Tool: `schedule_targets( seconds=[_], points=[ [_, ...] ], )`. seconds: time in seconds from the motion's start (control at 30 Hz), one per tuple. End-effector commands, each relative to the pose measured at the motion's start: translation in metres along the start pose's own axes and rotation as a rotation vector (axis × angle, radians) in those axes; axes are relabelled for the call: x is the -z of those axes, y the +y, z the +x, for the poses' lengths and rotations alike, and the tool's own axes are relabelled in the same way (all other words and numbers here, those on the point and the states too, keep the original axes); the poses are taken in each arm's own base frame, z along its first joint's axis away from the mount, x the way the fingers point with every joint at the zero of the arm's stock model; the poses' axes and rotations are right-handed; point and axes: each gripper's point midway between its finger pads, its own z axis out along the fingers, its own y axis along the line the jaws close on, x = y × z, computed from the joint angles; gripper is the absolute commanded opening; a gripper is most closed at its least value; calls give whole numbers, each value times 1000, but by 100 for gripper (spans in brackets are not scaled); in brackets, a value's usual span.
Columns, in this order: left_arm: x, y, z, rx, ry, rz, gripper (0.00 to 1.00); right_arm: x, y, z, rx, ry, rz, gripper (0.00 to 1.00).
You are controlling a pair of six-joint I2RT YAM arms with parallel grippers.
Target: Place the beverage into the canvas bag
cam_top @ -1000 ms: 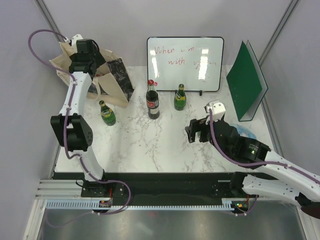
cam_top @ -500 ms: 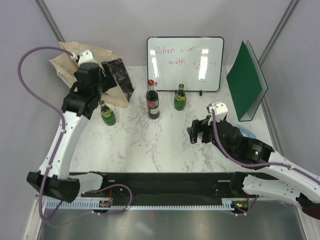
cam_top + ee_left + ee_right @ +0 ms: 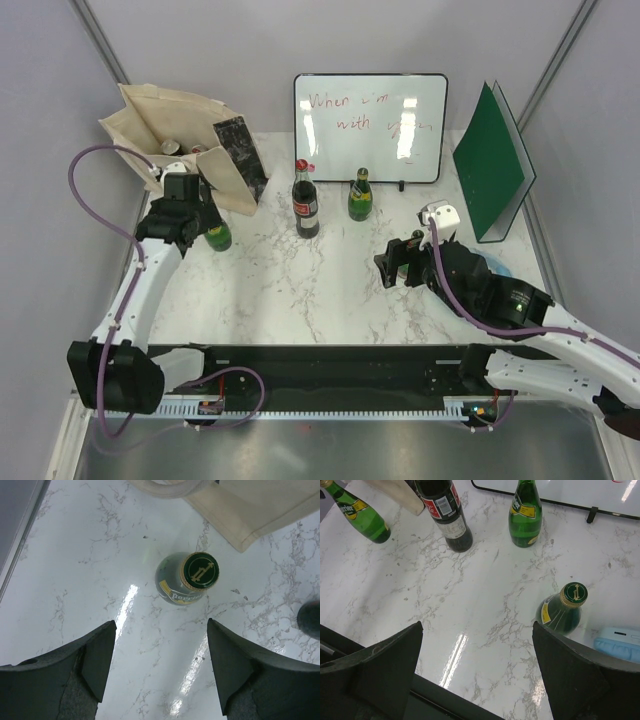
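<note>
The green glass bottle (image 3: pixel 176 584) nearest the canvas bag (image 3: pixel 172 122) stands upright on the marble table (image 3: pixel 300 290), just beside the bag's lower corner and apart from it. Being glass, it is likely stiff, smooth and fairly heavy for its build, and it would break if dropped. The shoulder below the gold-rimmed cap (image 3: pixel 200 570) probably gives the surest hold, since the narrow neck could slip. The bag is soft cloth and leans at the back left, its mouth gaping upward. The cloth may fold under a nudge, so the bottle would need to go in from above.

The left gripper (image 3: pixel 160 626) hangs over the bottle looking down at a slant, its jaws spread wide with nothing between them. In its wrist view the cap lies ahead of the fingertips rather than between them. The left arm reaches forward from its base, with the wrist bent down.

The right gripper (image 3: pixel 475 630) is also spread and empty. It is tilted over the table near another green bottle (image 3: pixel 564 611), well apart from the bag
</note>
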Motion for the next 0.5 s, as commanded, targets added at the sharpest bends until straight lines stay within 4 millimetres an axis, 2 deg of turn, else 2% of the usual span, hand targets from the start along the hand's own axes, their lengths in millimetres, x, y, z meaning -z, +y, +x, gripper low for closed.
schedule_targets(
  seconds=[0.0,0.23,0.33,0.47],
  points=[
    [-11,-16,-25,73,-30,63,79,7,3,-17,-46,-49,-21,98],
    [-41,-28,-27,37,5,61,76,5,3,-16,-38,-51,-16,98],
    [-47,-28,-34,30,-2,42,73,4,4,-15,-35,-48,-20,98],
    [-60,-31,-33,12,21,29,69,3,4,-16,-37,-50,-18,98]
  ],
)
